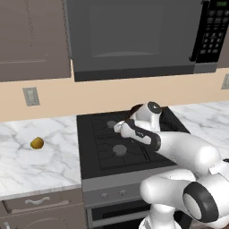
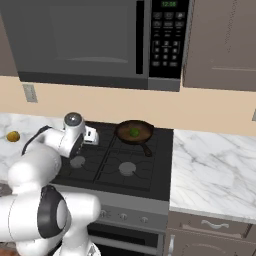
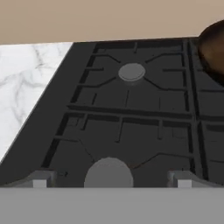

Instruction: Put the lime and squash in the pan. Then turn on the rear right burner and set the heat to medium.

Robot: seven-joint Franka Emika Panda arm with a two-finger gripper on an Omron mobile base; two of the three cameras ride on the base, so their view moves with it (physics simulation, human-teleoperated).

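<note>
We see the gripper [image 2: 92, 136] held above the left half of the stove [image 2: 150, 182], with both fingers spread wide apart and nothing between them. In the hand view the two fingertips [image 3: 40, 180] stand at the lower edge, one to each side of the front left burner cap [image 3: 108, 173], and the rear left burner cap [image 3: 131, 71] lies further up the grate.

In the right base view the pan [image 2: 134, 131] sits on the rear right burner, at the back right corner of the stove, with its long handle [image 2: 146, 149] pointing toward the front right. The lime [image 2: 134, 132] rests inside the pan, near its middle. The burner cap under the pan is hidden, so we cannot tell its condition. In the hand view a dark brown arc of the pan rim [image 3: 213, 46] enters at the upper right edge.

The squash [image 1: 37, 143] lies on the marble worktop [image 1: 40, 165] to the left of the stove, well apart from the stove's left edge and closer to the worktop's back wall than to its front edge. We also see it in the right base view as a small yellow lump [image 2: 13, 136] at the far left edge.

The control knobs [image 2: 123, 217] line the front panel of the stove below the grates. A microwave [image 2: 100, 42] hangs above the stove
</note>
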